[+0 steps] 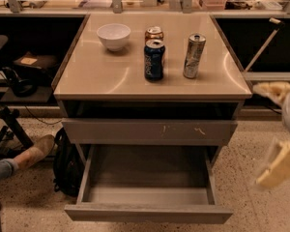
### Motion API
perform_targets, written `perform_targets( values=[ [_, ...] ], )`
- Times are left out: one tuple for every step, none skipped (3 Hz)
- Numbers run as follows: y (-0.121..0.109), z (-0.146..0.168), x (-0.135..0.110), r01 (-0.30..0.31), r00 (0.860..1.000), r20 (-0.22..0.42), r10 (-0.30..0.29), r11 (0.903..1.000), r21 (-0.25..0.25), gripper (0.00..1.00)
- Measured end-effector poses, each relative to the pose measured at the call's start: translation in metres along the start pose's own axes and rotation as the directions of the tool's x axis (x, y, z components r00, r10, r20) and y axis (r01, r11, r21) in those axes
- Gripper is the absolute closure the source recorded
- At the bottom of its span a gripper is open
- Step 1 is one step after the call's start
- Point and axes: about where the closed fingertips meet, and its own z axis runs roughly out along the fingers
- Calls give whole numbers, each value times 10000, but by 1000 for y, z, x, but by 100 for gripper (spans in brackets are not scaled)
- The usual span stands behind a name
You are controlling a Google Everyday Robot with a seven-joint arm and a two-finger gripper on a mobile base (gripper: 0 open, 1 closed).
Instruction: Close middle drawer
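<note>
I see the grey wood-grain middle drawer [148, 212] pulled out at 6 o'clock, its grey box interior showing. The gripper [279, 128] hangs at 3 o'clock, well apart from it, pale jaws released. A round white bowl [113, 35] sits on the glossy surface [101, 76].

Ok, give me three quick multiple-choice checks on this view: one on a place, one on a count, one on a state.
1. Where is the end effector relative to the cabinet?
A. above it
B. to its right
C. to its left

2. How many cans stand on the cabinet?
A. one
B. two
C. three

3. The plain drawer under the scratched drawer front is:
A. pulled out
B. fully shut
C. taken off

Answers:
1 B: it hangs at the right edge of the view, touching nothing.
2 C: there is a blue can, a silver can and a third can behind the blue one.
3 A: its empty grey inside shows.
</note>
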Motion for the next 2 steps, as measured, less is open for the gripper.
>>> perform_targets(
  values=[
    [36, 56, 43, -809, 9915, 1012, 820, 9966, -152, 0],
    [79, 133, 104, -1788, 9774, 947, 1892, 9780, -1077, 0]
  ],
)
